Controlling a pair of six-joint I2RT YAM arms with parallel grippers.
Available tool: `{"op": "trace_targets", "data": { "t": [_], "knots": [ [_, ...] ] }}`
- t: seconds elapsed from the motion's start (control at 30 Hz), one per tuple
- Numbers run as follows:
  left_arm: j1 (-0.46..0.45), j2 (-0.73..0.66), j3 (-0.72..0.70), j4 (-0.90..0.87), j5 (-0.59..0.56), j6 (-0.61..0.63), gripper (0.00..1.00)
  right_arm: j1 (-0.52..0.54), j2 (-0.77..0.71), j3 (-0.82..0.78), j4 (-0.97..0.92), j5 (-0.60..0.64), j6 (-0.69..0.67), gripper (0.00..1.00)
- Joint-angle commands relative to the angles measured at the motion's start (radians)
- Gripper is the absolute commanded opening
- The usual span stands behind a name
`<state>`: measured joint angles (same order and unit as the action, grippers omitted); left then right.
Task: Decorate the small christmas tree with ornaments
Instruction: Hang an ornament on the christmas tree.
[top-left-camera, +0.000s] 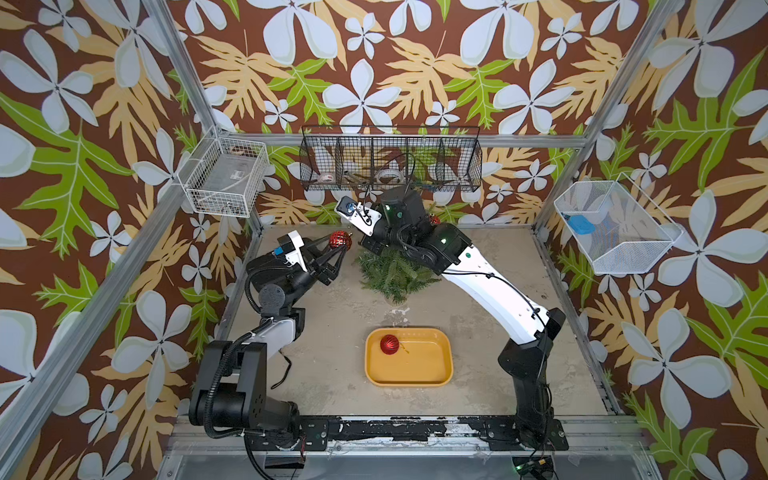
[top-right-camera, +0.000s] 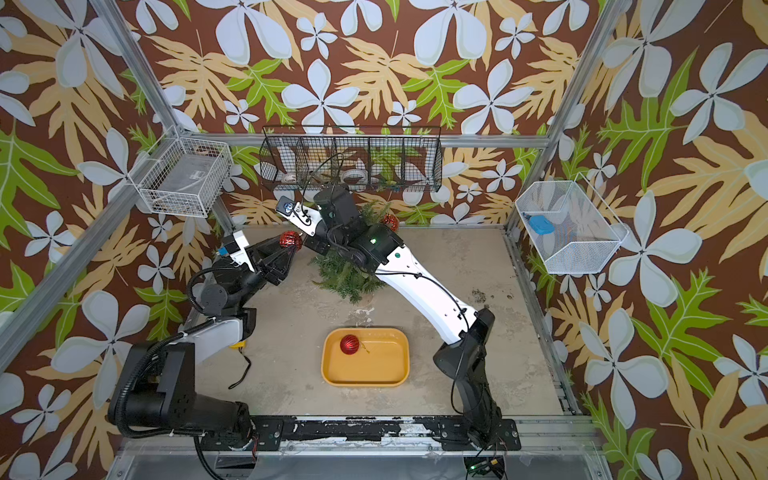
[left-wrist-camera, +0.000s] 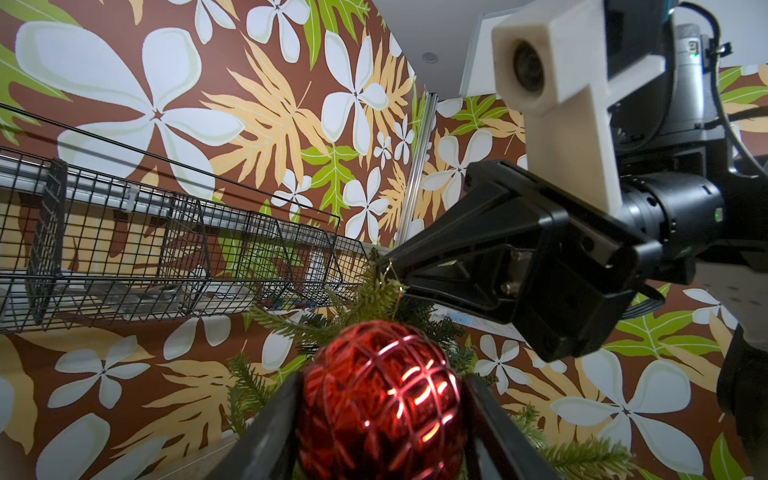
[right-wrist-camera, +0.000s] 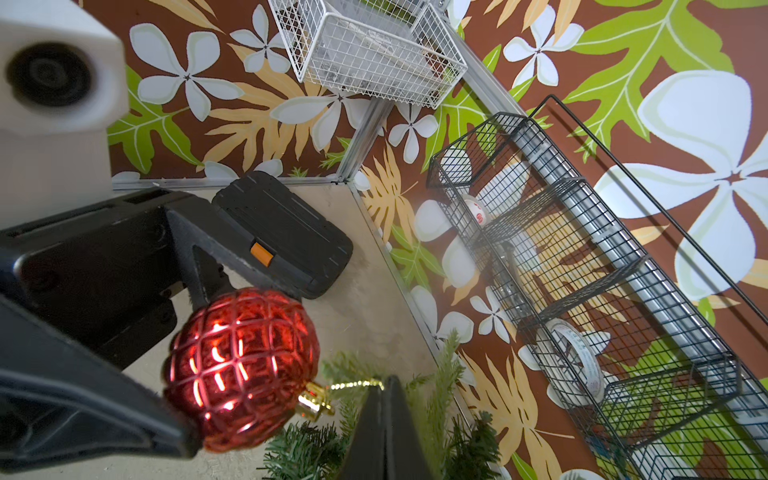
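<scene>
My left gripper (top-left-camera: 341, 246) (left-wrist-camera: 380, 386) is shut on a faceted red ornament (top-left-camera: 340, 240) (left-wrist-camera: 382, 399), held in the air just left of the small christmas tree (top-left-camera: 395, 274) (top-right-camera: 349, 276). My right gripper (top-left-camera: 354, 237) (right-wrist-camera: 384, 380) is shut, pinching the gold hanging string (right-wrist-camera: 353, 384) that runs from this ornament's gold cap (right-wrist-camera: 313, 401). The right arm covers much of the tree. A second red ornament (top-left-camera: 434, 219) (top-right-camera: 390, 222) hangs at the tree's far side. A ribbed red ornament (top-left-camera: 390, 344) (top-right-camera: 350, 344) lies in the yellow tray (top-left-camera: 440, 361).
A black wire basket (top-left-camera: 390, 162) hangs on the back wall just behind the tree. White wire baskets hang on the left wall (top-left-camera: 224, 174) and right wall (top-left-camera: 615, 224). A black case with an orange latch (right-wrist-camera: 286, 241) lies in the table's back left corner.
</scene>
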<state>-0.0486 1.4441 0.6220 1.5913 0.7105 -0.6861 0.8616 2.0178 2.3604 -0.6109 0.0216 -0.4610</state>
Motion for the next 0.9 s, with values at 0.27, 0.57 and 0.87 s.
{"op": "trace_targets", "data": {
  "t": [0.27, 0.57, 0.87],
  "knots": [
    [0.003, -0.04, 0.021, -0.069, -0.034, 0.097, 0.12, -0.002, 0.005, 0.002, 0.014, 0.091, -0.035, 0.0],
    [0.003, -0.022, 0.033, -0.131, -0.032, 0.112, 0.12, -0.005, 0.007, 0.003, 0.033, 0.144, -0.053, 0.0],
    [0.003, 0.013, 0.06, -0.154, -0.025, 0.108, 0.11, -0.004, 0.018, 0.019, 0.028, 0.124, -0.057, 0.0]
  ]
}}
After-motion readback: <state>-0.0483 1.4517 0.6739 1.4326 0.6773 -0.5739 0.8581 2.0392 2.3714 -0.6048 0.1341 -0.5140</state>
